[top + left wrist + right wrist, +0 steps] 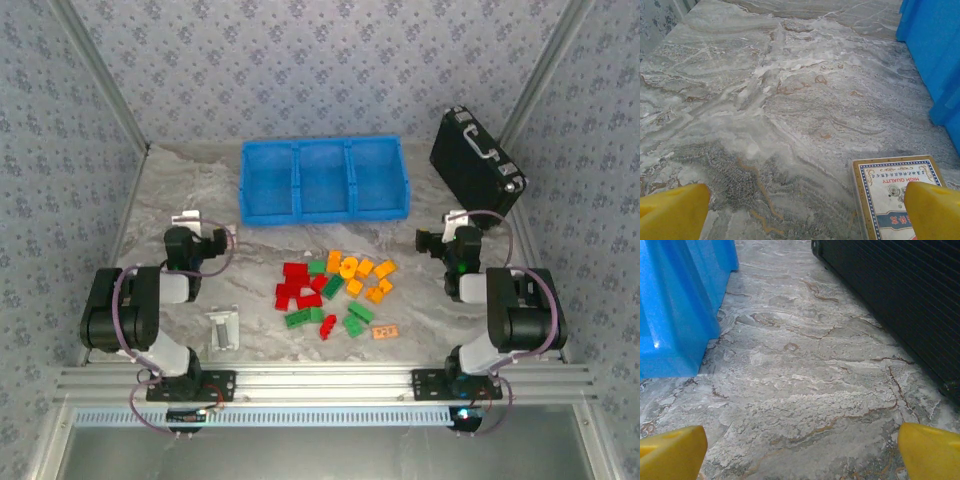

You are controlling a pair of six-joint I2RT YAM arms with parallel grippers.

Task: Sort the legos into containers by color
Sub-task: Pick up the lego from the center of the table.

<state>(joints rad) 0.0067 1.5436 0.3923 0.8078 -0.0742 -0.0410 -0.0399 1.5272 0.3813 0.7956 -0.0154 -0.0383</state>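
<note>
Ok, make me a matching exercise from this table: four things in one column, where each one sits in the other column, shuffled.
Things:
1. blue tray
2. black case
3. metal bracket
4. orange tag

Places:
A. left of the brick pile
B. far right corner
C. at the pile's near right edge
D. beyond the pile, far centre

Pairs: 1-D, 2-B, 3-A, 4-C

top: high, looking down on table [200,200] | wrists: low, close, facing forward (both catch the blue tray [670,315])
</note>
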